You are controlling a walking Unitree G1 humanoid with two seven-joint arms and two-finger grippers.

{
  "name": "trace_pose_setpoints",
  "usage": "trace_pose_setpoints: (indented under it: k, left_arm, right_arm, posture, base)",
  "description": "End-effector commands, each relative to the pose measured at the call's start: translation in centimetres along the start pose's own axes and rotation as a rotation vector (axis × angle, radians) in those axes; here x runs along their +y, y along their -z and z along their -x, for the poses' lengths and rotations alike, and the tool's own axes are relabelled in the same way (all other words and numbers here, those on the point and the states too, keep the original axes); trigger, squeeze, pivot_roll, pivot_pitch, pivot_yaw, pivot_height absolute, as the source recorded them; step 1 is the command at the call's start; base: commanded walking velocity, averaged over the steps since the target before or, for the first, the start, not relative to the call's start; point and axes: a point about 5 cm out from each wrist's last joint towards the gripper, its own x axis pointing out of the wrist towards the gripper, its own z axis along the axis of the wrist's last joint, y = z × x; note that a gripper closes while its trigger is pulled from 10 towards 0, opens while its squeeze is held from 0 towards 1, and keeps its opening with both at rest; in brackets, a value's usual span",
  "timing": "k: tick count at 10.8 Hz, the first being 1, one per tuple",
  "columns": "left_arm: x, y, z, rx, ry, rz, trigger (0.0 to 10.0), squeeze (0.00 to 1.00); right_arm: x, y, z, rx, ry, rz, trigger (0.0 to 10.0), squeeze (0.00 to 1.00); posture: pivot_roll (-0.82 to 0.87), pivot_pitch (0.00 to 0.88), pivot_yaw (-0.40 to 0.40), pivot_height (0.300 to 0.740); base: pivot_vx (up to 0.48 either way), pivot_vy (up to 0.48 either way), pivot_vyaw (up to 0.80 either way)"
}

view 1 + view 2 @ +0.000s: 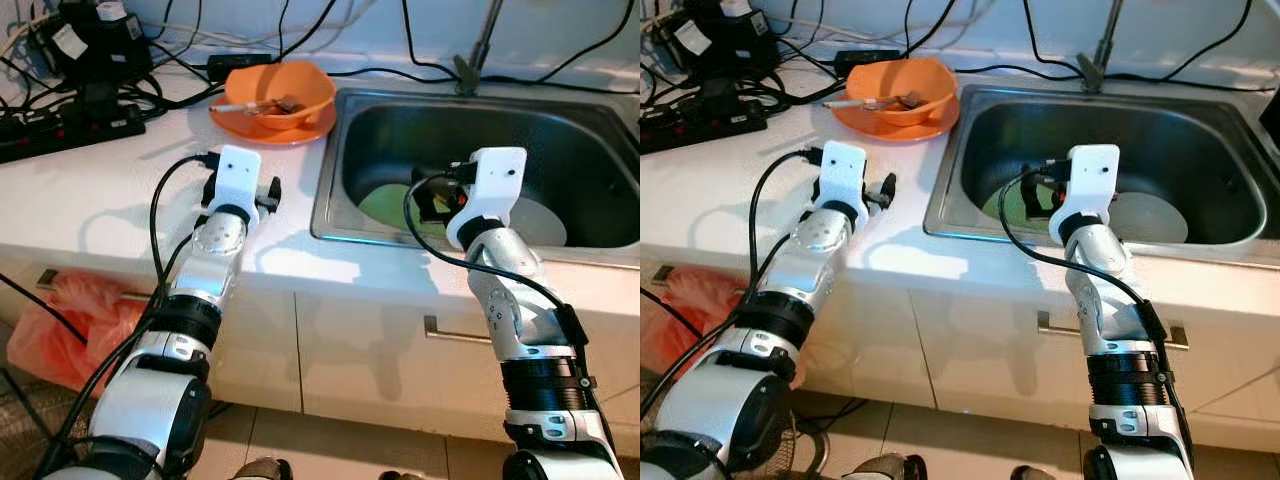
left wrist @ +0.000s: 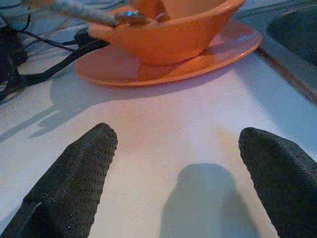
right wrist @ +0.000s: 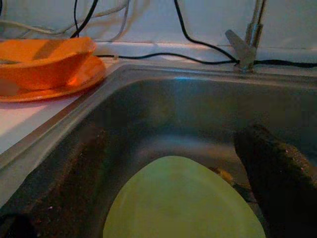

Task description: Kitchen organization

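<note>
left pincer [image 2: 173, 163]: I had it low over the white surface [image 1: 90, 200], fingers [image 2: 74, 173] spread wide, nothing between them; orange bowl [image 2: 173, 29] on its orange plate [image 2: 208, 57] sat just ahead, not touched.
right pincer [image 3: 168, 173]: I held it inside the sink [image 1: 590, 120], fingers apart and empty, hovering over the green plate [image 3: 183, 203] on the basin floor.
other dishes: a pale plate [image 1: 540, 222] lay beside the green one in the basin; cutlery [image 1: 255, 105] lay across the bowl.
clutter: black cables ran close behind the bowl, and a power strip lay off to its left.
risk 1: I judged the green plate lay flat on steel, so a finger had no edge to get under; likely slip or scrape.
risk 2: pushing the left arm forward could shove bowl and plate into the cables, or tip the cutlery out.
risk 3: wet dishes near the power strip; I'd keep drips off that side.
</note>
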Motion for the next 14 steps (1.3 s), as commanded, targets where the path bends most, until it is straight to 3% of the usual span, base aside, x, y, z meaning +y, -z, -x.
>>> trace_pose_setpoints:
  k: [1,4,8,14]
  left_arm:
    - [0.1,-0.9,-0.3,-0.032,0.016,-0.007,10.0,0.0]
    - [0.5,-2.2,-0.5,-0.085,0.016,0.038,10.0,0.0]
    - [0.3,-2.0,-0.4,-0.088,0.042,0.068,10.0,0.0]
    - [1.5,-1.7,-0.6,-0.048,0.035,0.025,10.0,0.0]
  right_arm:
    - [-0.1,0.2,0.3,0.012,0.015,-0.01,10.0,0.0]
    - [0.0,0.7,0.6,0.026,0.034,-0.037,10.0,0.0]
    - [0.0,0.7,0.7,0.024,0.04,-0.043,10.0,0.0]
    - [0.3,1.0,1.1,0.038,0.034,-0.045,10.0,0.0]
  posture:
    - [0.03,0.107,0.052,0.74]
    - [0.04,0.105,0.069,0.74]
    - [0.04,0.111,0.069,0.74]
    - [0.04,0.13,0.075,0.74]
  base:
    - [0.0,0.0,0.0]
    - [0.0,0.0,-0.14]
    - [0.0,0.0,-0.12]
    - [0.238,0.0,0.0]
